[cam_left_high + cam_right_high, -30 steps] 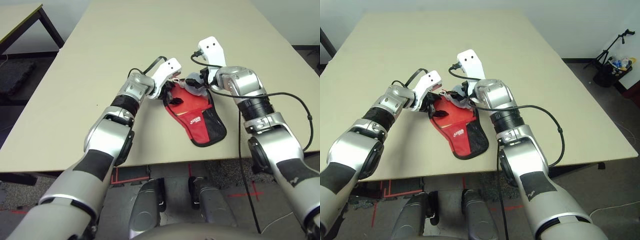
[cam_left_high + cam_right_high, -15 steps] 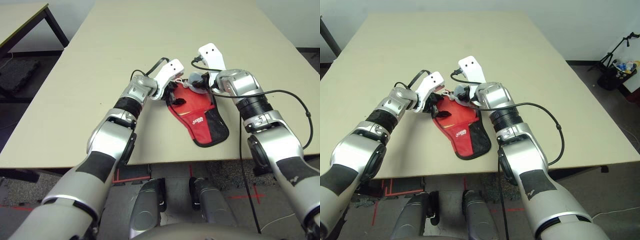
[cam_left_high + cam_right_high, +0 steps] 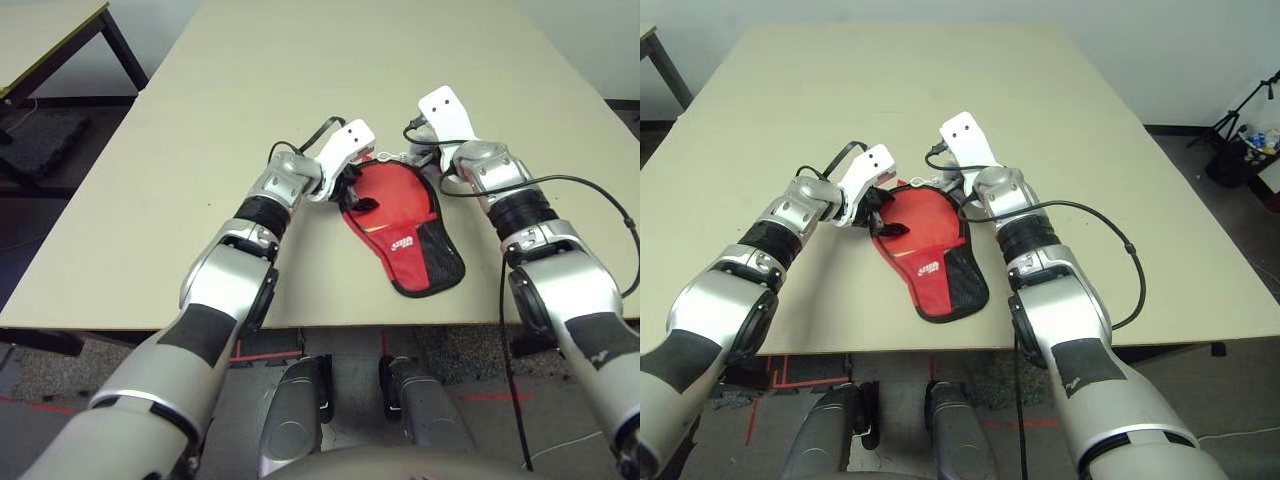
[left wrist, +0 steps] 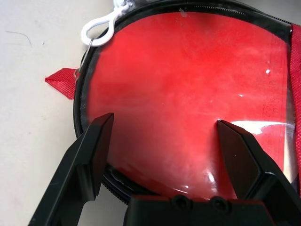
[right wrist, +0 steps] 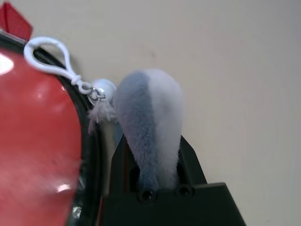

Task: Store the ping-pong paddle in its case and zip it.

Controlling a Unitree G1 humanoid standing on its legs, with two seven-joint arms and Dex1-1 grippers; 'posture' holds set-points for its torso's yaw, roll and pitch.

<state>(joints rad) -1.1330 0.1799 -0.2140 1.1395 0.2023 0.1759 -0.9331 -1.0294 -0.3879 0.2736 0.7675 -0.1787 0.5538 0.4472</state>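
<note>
The case (image 3: 405, 225) lies flat on the table, a red paddle-shaped pouch with a black mesh pocket (image 3: 437, 258) at its near end. Its round head shows a glossy red face (image 4: 188, 84) ringed by black zipper edging. The ping-pong paddle is hidden; I cannot tell it apart from the case. My left gripper (image 4: 164, 123) stands open over the head's left rim. At the head's far right rim my right gripper (image 5: 151, 150) is shut on a grey-white fuzzy pouch (image 5: 148, 113). A white clip (image 5: 47, 56) ties that pouch to the zipper.
The beige table (image 3: 330, 60) stretches far beyond the case, and its front edge (image 3: 150, 325) runs just below the mesh pocket. A black cable (image 3: 590, 195) loops off my right forearm. A second table (image 3: 40, 30) stands at the far left.
My right gripper has shut on the fuzzy pouch and drawn it rightward along the case's far rim. The case's head now lies flatter. My left gripper has stayed open at the left rim.
</note>
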